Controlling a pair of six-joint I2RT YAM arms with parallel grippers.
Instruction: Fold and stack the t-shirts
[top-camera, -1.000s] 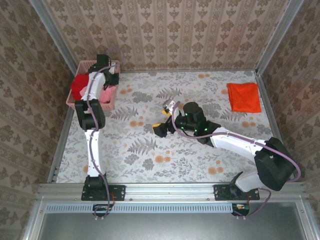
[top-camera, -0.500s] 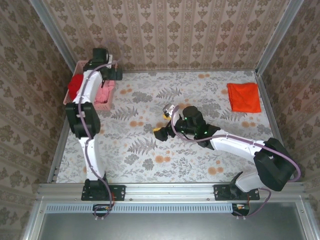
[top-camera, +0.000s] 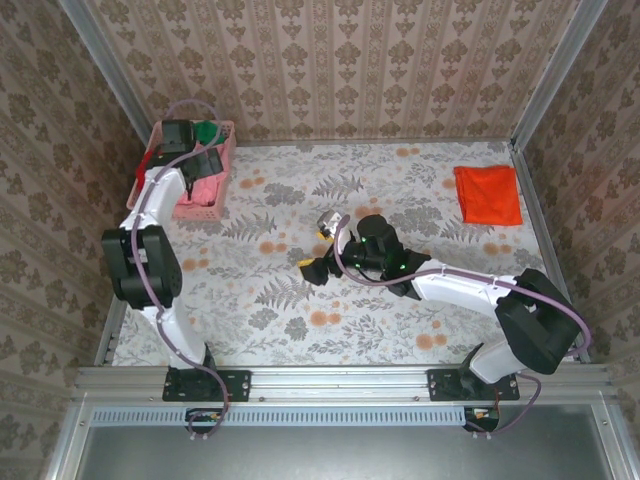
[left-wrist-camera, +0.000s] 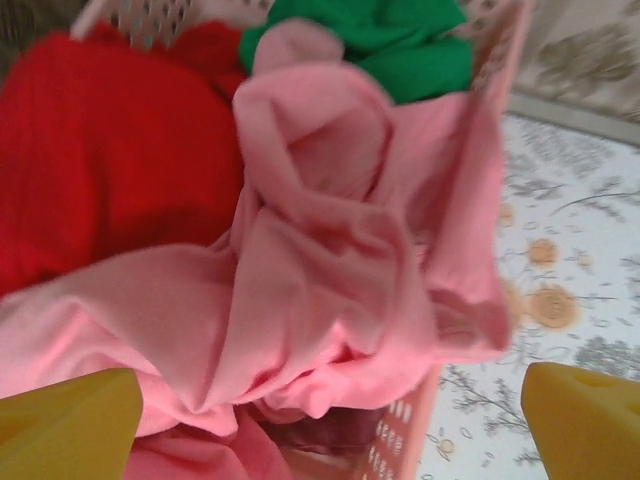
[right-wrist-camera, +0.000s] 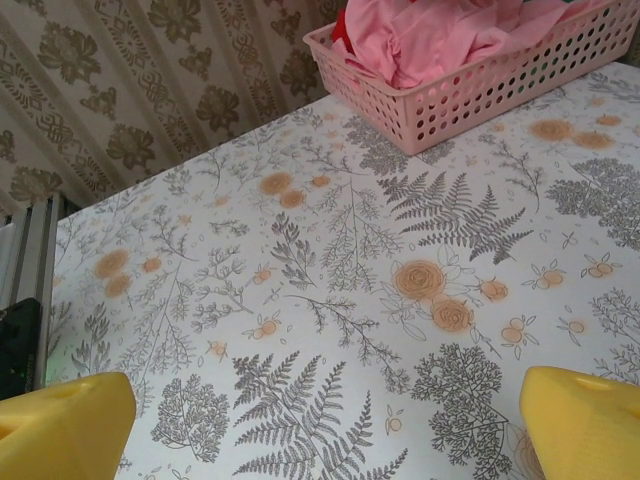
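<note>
t-shirt (left-wrist-camera: 330, 270) — pale pink, rumpled

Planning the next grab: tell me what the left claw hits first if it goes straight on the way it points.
Most likely the light pink t-shirt, heaped in the basket dead ahead of the open left claw. How far off is hard to judge.

T-shirts: four, namely one pink t-shirt (left-wrist-camera: 330, 300), one red t-shirt (left-wrist-camera: 110, 150), one green t-shirt (left-wrist-camera: 400, 40) (these three heaped together in the basket (right-wrist-camera: 480, 95)) and one orange t-shirt (top-camera: 488, 194). Baskets: one. Robot arms: two, left arm (top-camera: 140, 265) and right arm (top-camera: 460, 285).
</note>
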